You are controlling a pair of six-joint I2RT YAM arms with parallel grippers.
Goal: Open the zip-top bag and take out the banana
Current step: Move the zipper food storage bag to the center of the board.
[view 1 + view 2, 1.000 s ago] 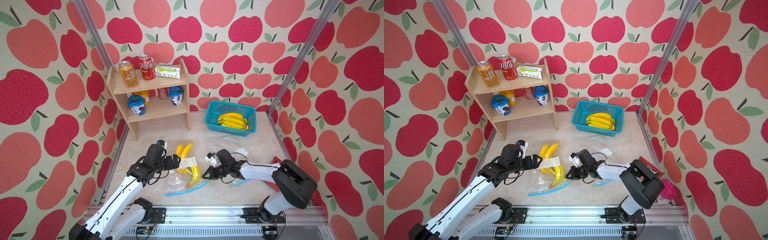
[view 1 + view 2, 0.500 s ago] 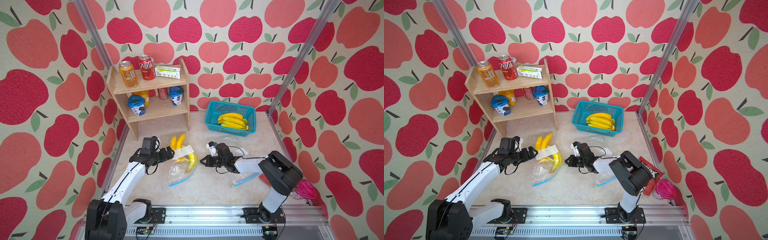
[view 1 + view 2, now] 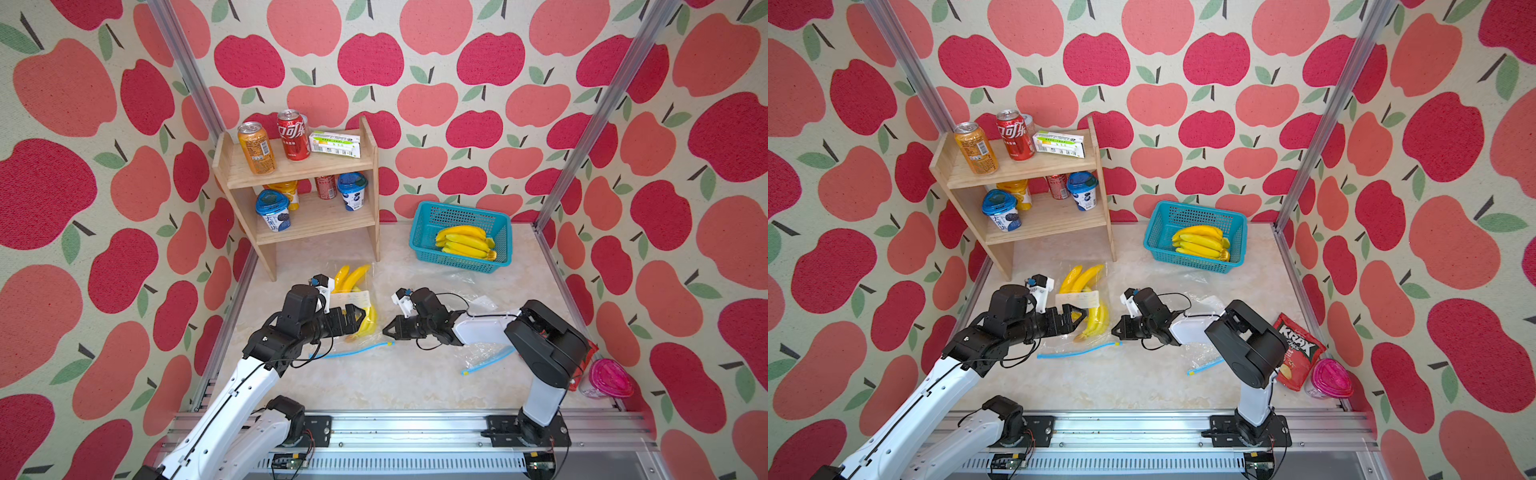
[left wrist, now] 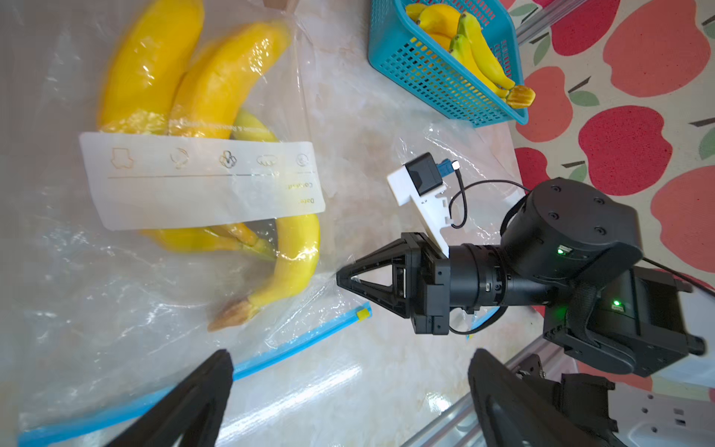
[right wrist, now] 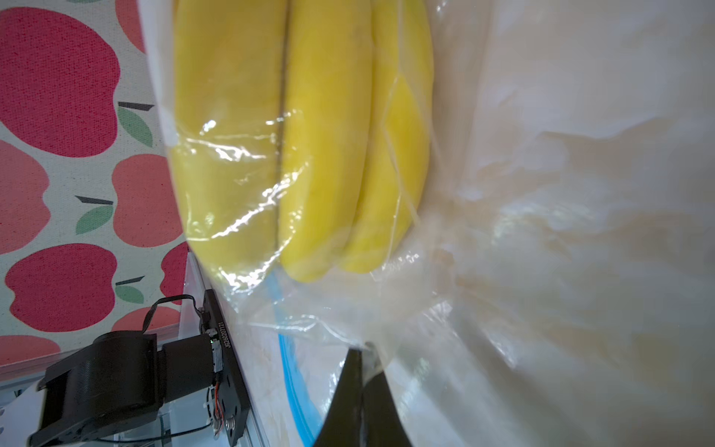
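The clear zip-top bag (image 3: 332, 338) lies flat on the table with a bunch of yellow bananas (image 3: 366, 322) inside and its blue zip strip (image 3: 353, 351) nearest the front. My left gripper (image 3: 358, 319) hovers open over the bag; in the left wrist view its fingers (image 4: 193, 402) stand wide apart beside the zip strip (image 4: 301, 346), holding nothing. My right gripper (image 3: 386, 331) is shut on the bag's thin edge beside the bananas (image 4: 294, 267). The right wrist view shows its tip (image 5: 361, 350) pinching the plastic film, the bananas (image 5: 309, 154) close ahead.
A second, empty zip bag (image 3: 484, 355) lies under my right arm. A teal basket (image 3: 457, 262) of bananas stands at the back right, and a wooden shelf (image 3: 299, 166) with cans and cups at the back left. A chips packet (image 3: 1300, 345) and a pink cup (image 3: 1329, 378) sit at the right edge.
My right gripper, still shut on the bag's edge, has shifted left and slightly toward the back, and the bag has slid back a little with it. The left gripper stayed open above the bag.
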